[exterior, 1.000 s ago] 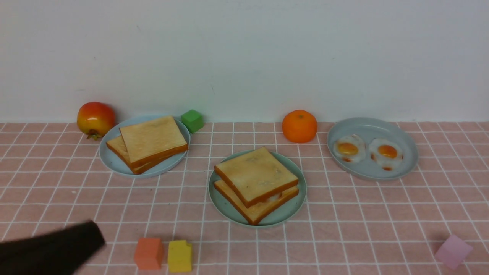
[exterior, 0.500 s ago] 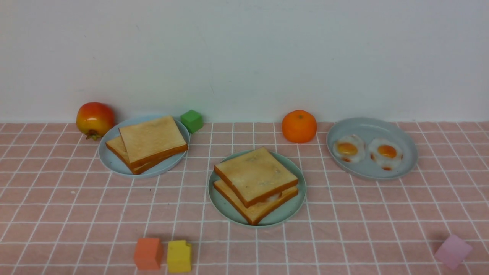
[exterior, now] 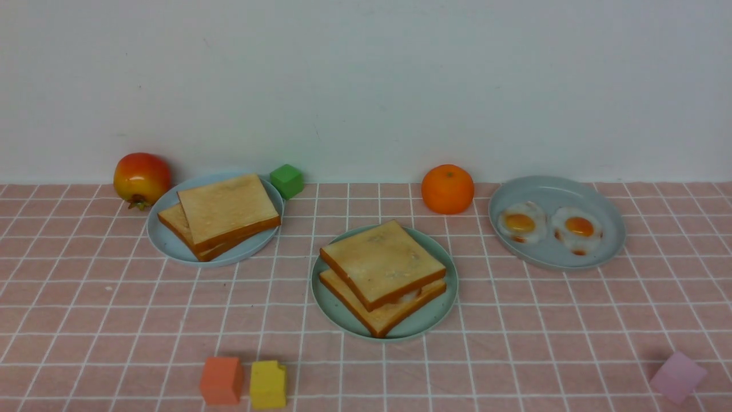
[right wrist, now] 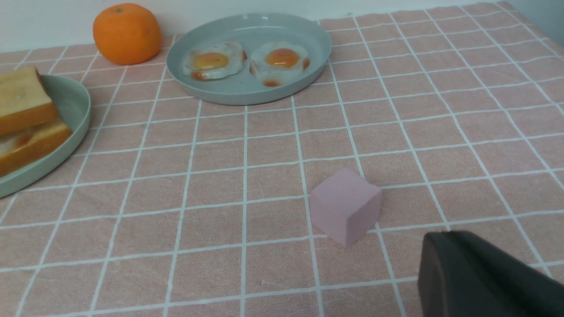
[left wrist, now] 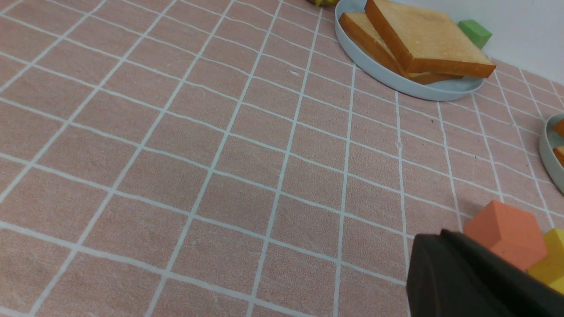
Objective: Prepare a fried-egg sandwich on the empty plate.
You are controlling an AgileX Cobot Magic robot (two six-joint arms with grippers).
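Note:
The fried-egg sandwich (exterior: 382, 269) lies on the mint-green plate (exterior: 436, 316) at the table's middle: two toast slices with a white egg edge showing between them. It also shows in the right wrist view (right wrist: 22, 119). Neither gripper appears in the front view. In the left wrist view my left gripper (left wrist: 429, 240) is shut and empty, low over the cloth beside the orange cube (left wrist: 502, 231). In the right wrist view my right gripper (right wrist: 436, 240) is shut and empty, near the pink cube (right wrist: 346, 204).
A plain toast stack (exterior: 226, 214) sits on a grey-blue plate (exterior: 166, 243) at back left. Two fried eggs (exterior: 520, 222) lie on another grey-blue plate (exterior: 557, 260) at back right. A red fruit (exterior: 142, 176), a green cube (exterior: 287, 180), an orange (exterior: 448, 189) and a yellow cube (exterior: 267, 383) stand around.
My left arm, seen at the lower left of the front view a second ago, has pulled back out of that view. Nothing on the table has moved.

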